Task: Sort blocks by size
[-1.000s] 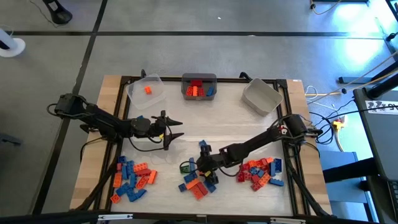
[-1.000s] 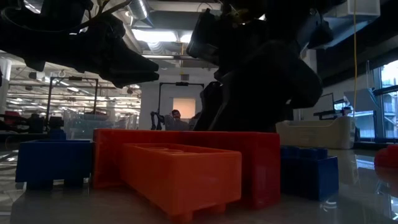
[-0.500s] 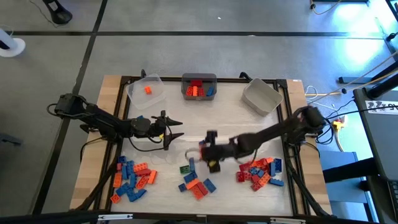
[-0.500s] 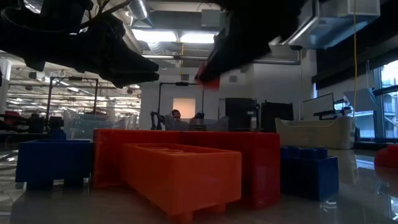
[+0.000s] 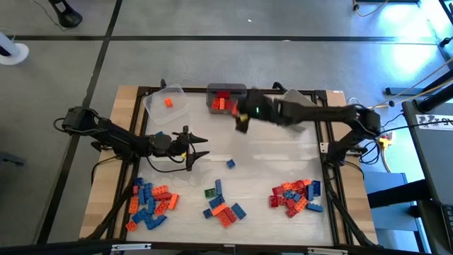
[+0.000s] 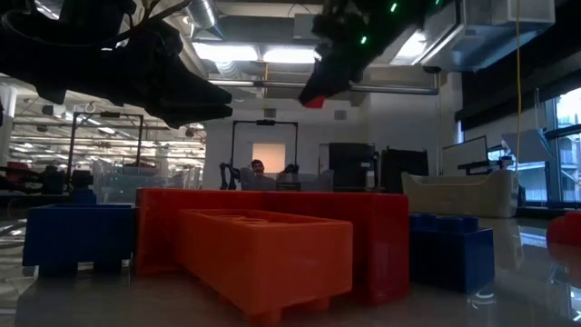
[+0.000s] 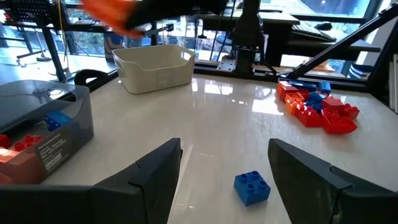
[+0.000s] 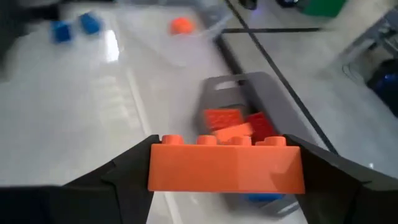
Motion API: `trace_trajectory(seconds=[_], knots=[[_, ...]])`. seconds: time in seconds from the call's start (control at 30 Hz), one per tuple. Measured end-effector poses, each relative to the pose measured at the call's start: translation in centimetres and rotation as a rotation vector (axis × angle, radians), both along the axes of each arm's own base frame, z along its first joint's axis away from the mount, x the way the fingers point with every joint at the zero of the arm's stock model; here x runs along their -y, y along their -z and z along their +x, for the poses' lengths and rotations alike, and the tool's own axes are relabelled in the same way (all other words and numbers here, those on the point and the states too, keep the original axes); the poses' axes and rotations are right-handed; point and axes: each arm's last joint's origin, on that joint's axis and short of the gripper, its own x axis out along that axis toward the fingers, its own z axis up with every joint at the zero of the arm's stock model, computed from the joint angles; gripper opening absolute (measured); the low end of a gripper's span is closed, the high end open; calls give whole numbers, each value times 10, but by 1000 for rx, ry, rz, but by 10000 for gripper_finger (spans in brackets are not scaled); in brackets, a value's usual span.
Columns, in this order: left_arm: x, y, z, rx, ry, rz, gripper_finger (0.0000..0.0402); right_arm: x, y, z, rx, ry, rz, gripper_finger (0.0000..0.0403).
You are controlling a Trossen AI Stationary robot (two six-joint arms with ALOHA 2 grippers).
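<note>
My right gripper (image 5: 241,119) hangs in the air just near of the grey bin (image 5: 226,99), shut on a long orange block (image 8: 227,165) with a row of studs on top. In the low view the gripper (image 6: 322,82) is high above the table. My left gripper (image 5: 199,146) waits open at the table's left middle; in its wrist view a small blue block (image 7: 252,186) lies on the table beyond its open fingers (image 7: 227,177). More blocks lie in three piles along the near side: left (image 5: 150,202), middle (image 5: 223,209) and right (image 5: 296,196). My right gripper pinches the orange block by its two short ends (image 8: 157,168) between its two fingers, so the block spans the gap crosswise. The fingers come from the table's right, slanting down. The block is level, studs up, lifted clear above the table beside the grey bin.
The grey bin holds red, orange and blue blocks. A clear bin (image 5: 168,103) at the far left holds one orange block (image 5: 168,102). A pale bin (image 5: 297,110) stands at the far right. The table's middle (image 5: 269,152) is bare but for a small blue block.
My right gripper has risen from the middle pile at the near side with the orange block and swung toward the far edge, tipping more level, until it hangs by the grey bin. The block has been lifted clear of the pile.
</note>
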Motion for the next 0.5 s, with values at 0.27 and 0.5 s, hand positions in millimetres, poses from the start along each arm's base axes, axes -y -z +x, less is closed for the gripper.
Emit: trace_trajectory(seconds=[0.27,0.5], knots=[[0,0,0,-1,1,14,229,96,24,-4,155,103,78,309],[0,0,0,-1,1,15,229,131,60,-1,179,128,154,312]])
